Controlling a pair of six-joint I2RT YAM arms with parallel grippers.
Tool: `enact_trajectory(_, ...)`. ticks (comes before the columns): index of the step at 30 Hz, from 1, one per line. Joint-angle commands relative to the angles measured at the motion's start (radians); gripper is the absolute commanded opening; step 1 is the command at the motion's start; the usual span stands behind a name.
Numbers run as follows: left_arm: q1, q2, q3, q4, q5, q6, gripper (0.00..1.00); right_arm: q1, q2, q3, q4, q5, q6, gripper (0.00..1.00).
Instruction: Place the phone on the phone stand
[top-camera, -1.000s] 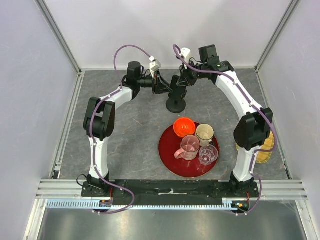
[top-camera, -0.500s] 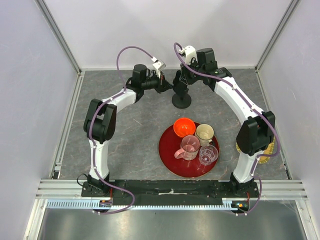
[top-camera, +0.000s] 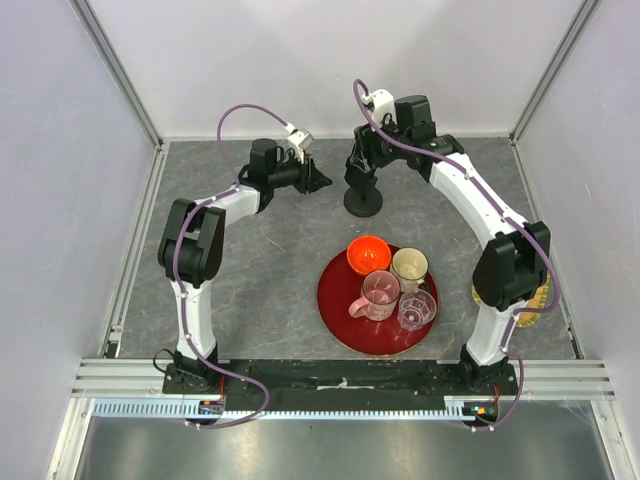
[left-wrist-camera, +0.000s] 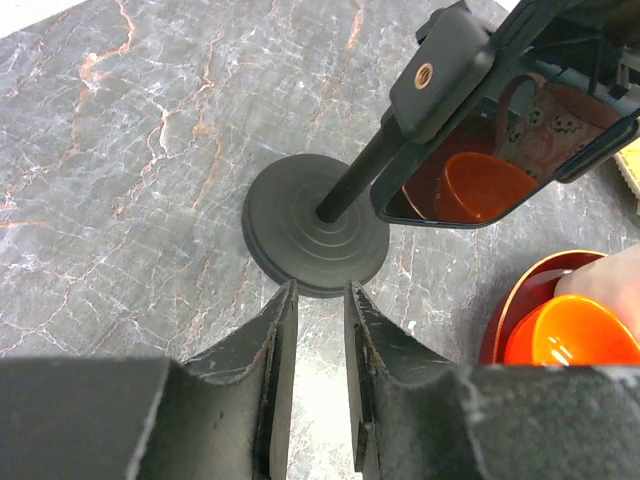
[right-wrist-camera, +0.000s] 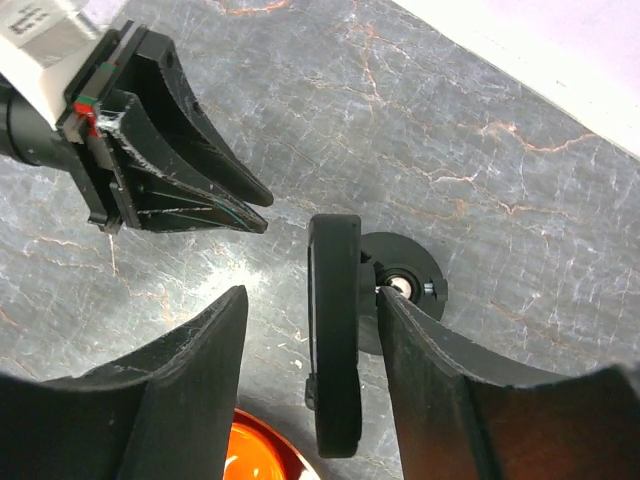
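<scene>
Phone (right-wrist-camera: 335, 330) sits in the phone stand (left-wrist-camera: 315, 235) cradle, centre frame. Right gripper (right-wrist-camera: 312, 298) parted, straddling it. Left gripper (left-wrist-camera: 320, 290) slightly parted, empty, lower centre.

Small black phone stand (left-wrist-camera: 315, 240): round disc base with concentric rings, flat on grey marbled tabletop (left-wrist-camera: 120, 150), far middle of the surface in the top view (top-camera: 363, 204). Thin post rises from the disc centre, leaning away, ending in a small cradle with a brass-coloured screw on its back

Thin flat black smartphone (left-wrist-camera: 470, 180): rounded corners, sitting against the cradle, raised clear of the tabletop. Glossy face tilted downward, away from the post, mirroring red and orange. Right wrist view shows it edge-on (right-wrist-camera: 335, 340), long side roughly upright in the picture, cradle (right-wrist-camera: 405, 285) touching its back
</scene>
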Motion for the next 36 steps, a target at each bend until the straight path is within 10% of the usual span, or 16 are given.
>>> enact_trajectory(1,-0.006,-0.089,-0.01,0.089,0.019,-0.035,0.32,-0.04,-0.02,0.028,0.042,-0.016,0.099,0.64)
enact_trajectory(12,-0.006,-0.107,-0.042,0.143,0.025,-0.067,0.32,-0.1,-0.034,-0.005,0.056,-0.066,0.174,0.68)
enact_trajectory(36,-0.006,-0.107,-0.057,0.195,0.064,-0.102,0.37,-0.144,-0.077,-0.111,0.092,-0.281,0.025,0.26)
